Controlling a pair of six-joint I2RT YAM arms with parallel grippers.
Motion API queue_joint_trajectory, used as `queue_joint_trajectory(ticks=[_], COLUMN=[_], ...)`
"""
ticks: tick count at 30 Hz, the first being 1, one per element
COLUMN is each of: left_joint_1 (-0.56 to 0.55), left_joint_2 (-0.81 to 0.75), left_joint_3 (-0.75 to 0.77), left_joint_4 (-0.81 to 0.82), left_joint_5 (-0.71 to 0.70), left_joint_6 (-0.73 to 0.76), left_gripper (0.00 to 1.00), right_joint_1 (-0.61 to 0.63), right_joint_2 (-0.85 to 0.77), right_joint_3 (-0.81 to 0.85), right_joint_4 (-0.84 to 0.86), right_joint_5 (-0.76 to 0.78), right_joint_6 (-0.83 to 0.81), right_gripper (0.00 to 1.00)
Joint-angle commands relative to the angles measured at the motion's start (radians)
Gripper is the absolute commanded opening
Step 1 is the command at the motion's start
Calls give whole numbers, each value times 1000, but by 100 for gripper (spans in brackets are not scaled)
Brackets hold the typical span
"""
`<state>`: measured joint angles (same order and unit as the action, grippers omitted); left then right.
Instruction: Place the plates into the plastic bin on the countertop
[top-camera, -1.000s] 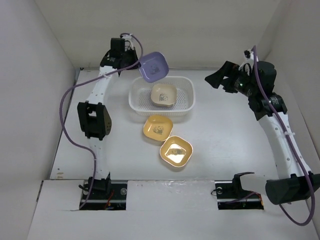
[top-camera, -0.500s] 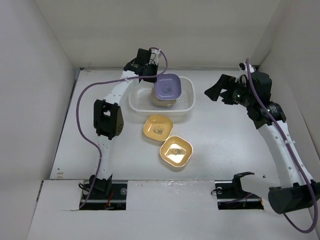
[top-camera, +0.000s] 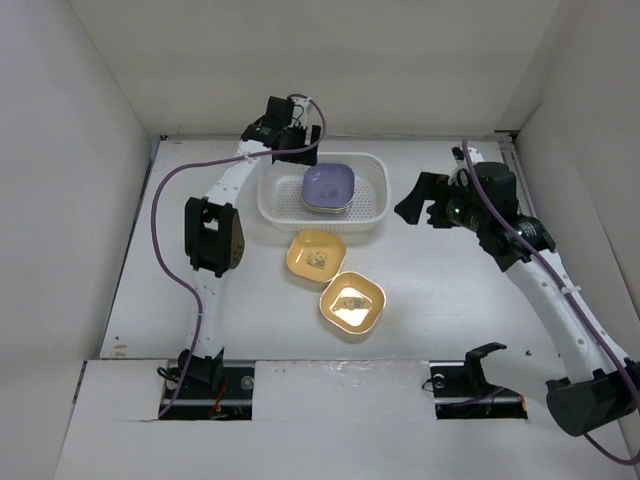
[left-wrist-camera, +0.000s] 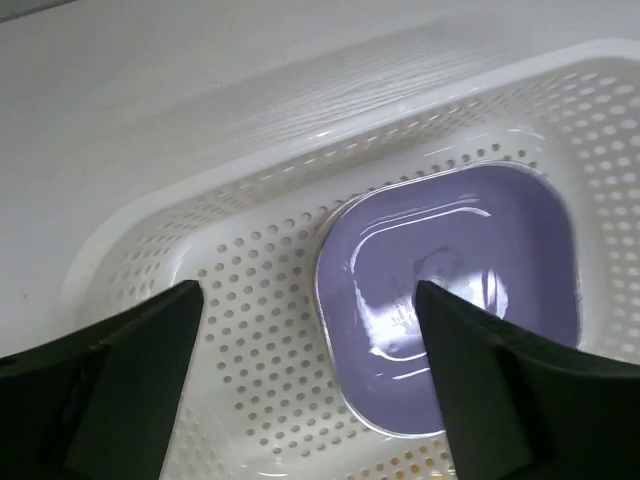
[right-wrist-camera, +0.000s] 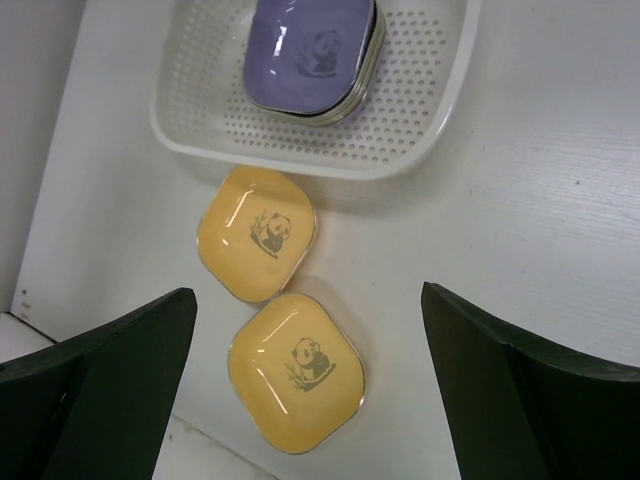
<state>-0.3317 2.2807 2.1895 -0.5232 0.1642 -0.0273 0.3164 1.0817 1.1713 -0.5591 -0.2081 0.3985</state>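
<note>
A purple plate (top-camera: 328, 186) (left-wrist-camera: 450, 290) (right-wrist-camera: 310, 50) lies in the white plastic bin (top-camera: 372, 215) (left-wrist-camera: 250, 330) (right-wrist-camera: 400, 130), stacked on a cream plate whose rim just shows beneath it. My left gripper (top-camera: 294, 140) (left-wrist-camera: 308, 290) hovers over the bin's back-left part, open, nothing between its fingers. Two orange-yellow plates (top-camera: 315, 254) (top-camera: 352, 302) (right-wrist-camera: 257, 233) (right-wrist-camera: 297, 368) rest on the countertop (top-camera: 450, 290) in front of the bin. My right gripper (top-camera: 413, 198) (right-wrist-camera: 308, 292) hangs open to the right of the bin, above the countertop, looking down on the orange plates.
Pale walls close the countertop at the back and on both sides. The left arm's purple cable (top-camera: 160, 230) loops along the left side. Both arm bases (top-camera: 205, 375) sit at the near edge.
The left gripper carried the purple plate from behind the bin over it, set it on the cream plate and opened. The right gripper moved left and lower, toward the bin.
</note>
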Motion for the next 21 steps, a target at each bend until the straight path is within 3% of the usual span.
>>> queue_joint_trajectory(ticks=[1,2,4,9,14,17,21], left_joint_1=[-1,-1,-1,-1,23,34,34], left_joint_2=[-156,-170,-228,-378,-602,-769,-882], left_joint_3=[-2,-2,-2,-86,-310,-512,-648], left_joint_4=[48,48,57,81,32,49,43], left_joint_5=[44,44,44,-135,-299,-382,-423], left_joint_6=[-22,-32,-63,-221,-426,-451,-451], left_gripper=[89,100,100,100,100,100,100], right_joint_1=[29,56,101,257,354,384,418], right_joint_2=[-34,-45,-55,-26,56,111,171], right_joint_3=[-15,-37,-80,-249,-338,-392,-430], right_joint_4=[1,1,23,111,137,159,169], right_joint_5=[62,62,96,211,276,303,351], right_joint_6=[-27,-27,-3,100,241,293,394], right_gripper=[100,100,100,100,99,97,96])
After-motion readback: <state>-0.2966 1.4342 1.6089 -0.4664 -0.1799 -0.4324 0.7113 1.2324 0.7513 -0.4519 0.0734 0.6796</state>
